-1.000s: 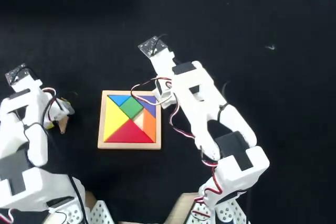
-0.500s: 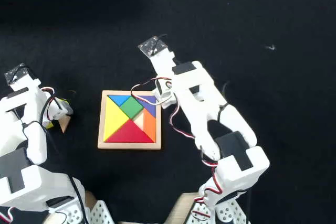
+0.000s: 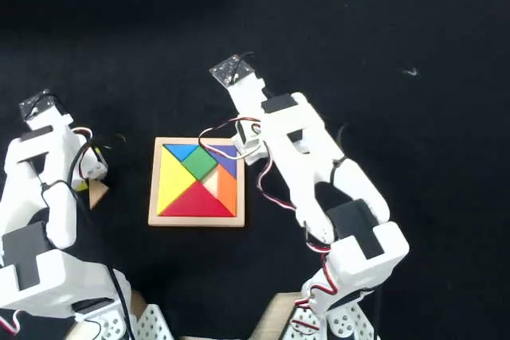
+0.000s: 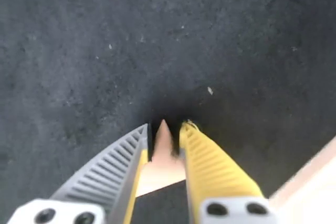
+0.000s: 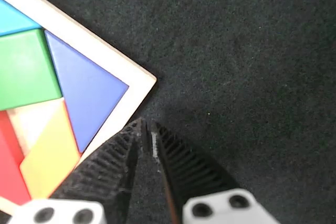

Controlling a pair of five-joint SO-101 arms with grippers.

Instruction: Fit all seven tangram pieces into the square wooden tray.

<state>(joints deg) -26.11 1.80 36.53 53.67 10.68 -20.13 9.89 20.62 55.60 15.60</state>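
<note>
The last piece, a pale wooden triangle [image 4: 163, 150], is outside the tray, pinched between the two fingers of my left gripper [image 4: 164, 127]. Its point sticks out past the fingertips, towards the black cloth. From the high view I can't tell whether it is resting on the cloth or held just above it.

The square wooden tray [image 3: 195, 221] lies to that gripper's right, near it but not touching. Six coloured pieces are seated in the tray. The one bare gap [image 3: 211, 183] shows as pale wood between the green square [image 3: 199, 163], the red triangle [image 3: 199, 203] and the orange piece [image 3: 227, 190].

So I judge that the carry runs rightward, over the near rim and the big yellow triangle [image 3: 171, 177], and ends right of the tray's centre. The piece will probably also need turning to match the gap's edges.

My right gripper [image 5: 147, 129] sits just off the tray's far right corner, with its jaws drawn together on nothing. It is the nearer one to the gap, but the left already has the piece, so the move belongs to the left arm. The right gripper could get in the way there.
</note>
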